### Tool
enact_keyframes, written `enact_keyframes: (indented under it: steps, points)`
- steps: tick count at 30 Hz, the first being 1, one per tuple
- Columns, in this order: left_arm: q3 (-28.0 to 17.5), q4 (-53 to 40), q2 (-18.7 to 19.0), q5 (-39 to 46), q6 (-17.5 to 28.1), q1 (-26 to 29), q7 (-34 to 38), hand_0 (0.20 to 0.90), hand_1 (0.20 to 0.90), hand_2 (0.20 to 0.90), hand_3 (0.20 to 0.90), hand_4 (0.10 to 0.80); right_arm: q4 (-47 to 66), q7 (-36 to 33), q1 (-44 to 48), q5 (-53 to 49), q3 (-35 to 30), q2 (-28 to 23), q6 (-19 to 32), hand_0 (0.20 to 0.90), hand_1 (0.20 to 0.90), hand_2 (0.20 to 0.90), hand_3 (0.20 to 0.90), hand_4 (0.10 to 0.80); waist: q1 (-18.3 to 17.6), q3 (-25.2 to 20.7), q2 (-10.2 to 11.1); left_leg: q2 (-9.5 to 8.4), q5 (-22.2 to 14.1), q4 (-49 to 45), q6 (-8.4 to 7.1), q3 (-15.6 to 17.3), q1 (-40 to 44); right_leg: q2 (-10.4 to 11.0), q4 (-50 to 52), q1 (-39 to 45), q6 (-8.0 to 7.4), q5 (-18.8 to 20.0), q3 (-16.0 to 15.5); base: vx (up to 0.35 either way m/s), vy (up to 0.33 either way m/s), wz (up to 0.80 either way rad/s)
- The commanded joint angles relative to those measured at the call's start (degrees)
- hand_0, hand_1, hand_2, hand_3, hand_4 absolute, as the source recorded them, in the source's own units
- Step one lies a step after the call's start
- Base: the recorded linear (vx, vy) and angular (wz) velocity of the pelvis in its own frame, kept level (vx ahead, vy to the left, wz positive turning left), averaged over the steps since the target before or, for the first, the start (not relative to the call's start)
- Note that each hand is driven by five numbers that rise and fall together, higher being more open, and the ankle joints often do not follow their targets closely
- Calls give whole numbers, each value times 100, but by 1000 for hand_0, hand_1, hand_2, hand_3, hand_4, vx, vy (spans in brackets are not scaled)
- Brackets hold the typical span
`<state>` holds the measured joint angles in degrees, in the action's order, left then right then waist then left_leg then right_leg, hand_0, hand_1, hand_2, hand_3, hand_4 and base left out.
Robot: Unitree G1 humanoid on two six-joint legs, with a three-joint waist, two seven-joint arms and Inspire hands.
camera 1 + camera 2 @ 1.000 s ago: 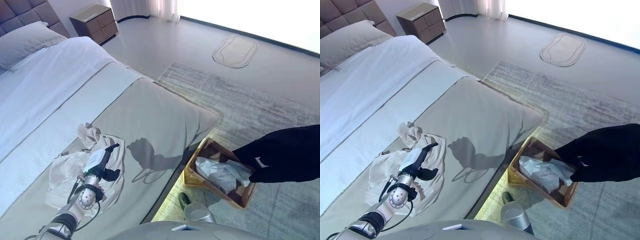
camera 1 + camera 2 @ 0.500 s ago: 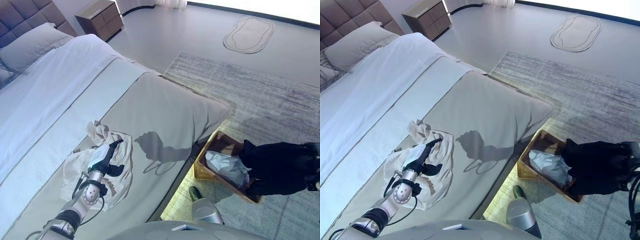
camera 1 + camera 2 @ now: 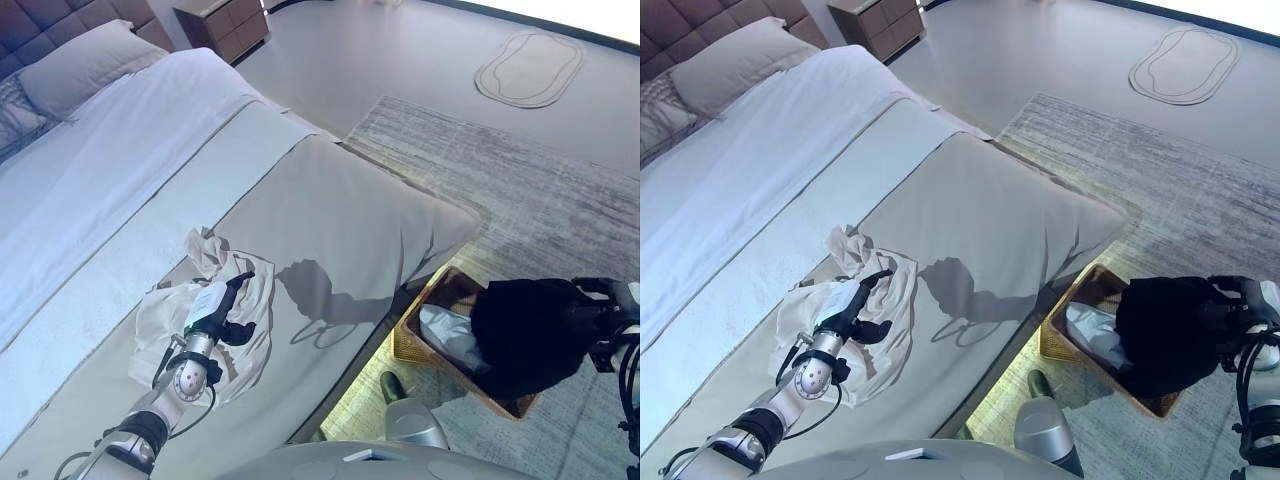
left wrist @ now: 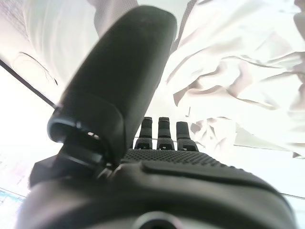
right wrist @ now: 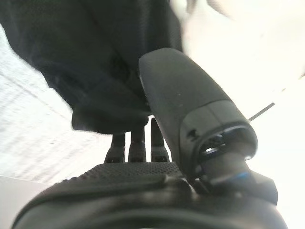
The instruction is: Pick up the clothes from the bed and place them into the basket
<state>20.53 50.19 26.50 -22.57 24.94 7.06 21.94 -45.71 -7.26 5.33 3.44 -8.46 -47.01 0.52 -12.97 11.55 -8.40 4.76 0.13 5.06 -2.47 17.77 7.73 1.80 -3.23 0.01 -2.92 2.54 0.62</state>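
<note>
A cream garment (image 3: 255, 290) lies crumpled on the grey bed cover (image 3: 340, 210) near the bed's foot. My left hand (image 3: 210, 312) hovers above it with the fingers straight and the thumb apart; the left wrist view shows the hand (image 4: 143, 191) over the cream folds (image 4: 228, 71). My right hand (image 3: 605, 298) is opening on a black garment (image 3: 525, 335), which hangs bunched over the woven basket (image 3: 412, 340) on the floor by the bed. In the right wrist view the black cloth (image 5: 71, 57) sits between thumb and fingers. A white cloth (image 3: 445, 335) lies in the basket.
The basket stands on a grey rug (image 3: 520, 170) close to the bed's lit lower edge. A pillow (image 3: 85, 60) and a wooden nightstand (image 3: 225, 20) are at the far end. A small oval mat (image 3: 530, 70) lies on the floor beyond the rug.
The camera has shifted. My right hand has brought the black garment in from the right and over the basket, where it now hangs bunched. My left hand stays above the cream garment.
</note>
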Motion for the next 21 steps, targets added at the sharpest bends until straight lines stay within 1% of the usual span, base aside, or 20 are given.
enact_keyframes:
  steps: [1, 11, 18, 21]
  points:
    - [-107, -134, 244, 144, 136, 234, 247, 900, 900, 900, 900, 800, 252, -384, 403, 88, 0, -366, 245, 900, 900, 900, 900, 800, 146, -495, 387, -183, -530, -543, 37, -184, -143, 79, 679, -269, -273, -347, -134, 7, -1, 9]
    - [-251, -21, 235, 85, 162, 111, 349, 900, 900, 900, 900, 800, 477, -224, 390, -15, 65, -233, 136, 900, 900, 900, 900, 800, 261, -501, 569, -151, -494, -477, 16, -270, -113, 70, 618, -173, -251, -346, -197, 8, -1, 5]
    - [-363, 4, 221, 80, 81, 80, 410, 900, 900, 900, 900, 800, 857, -229, 451, -464, 62, -159, 97, 900, 900, 900, 900, 800, 366, -480, 696, -140, -453, -433, 13, -394, -95, 54, 610, -92, -223, -364, -261, 5, -4, 3]
    - [-424, 53, 200, 91, 66, 35, 497, 900, 900, 900, 900, 800, 1223, -394, 595, -723, -3, -81, 158, 900, 900, 900, 900, 800, 458, -459, 752, -154, -442, -415, 16, -503, -82, 41, 606, -24, -195, -394, -301, 16, -4, 10]
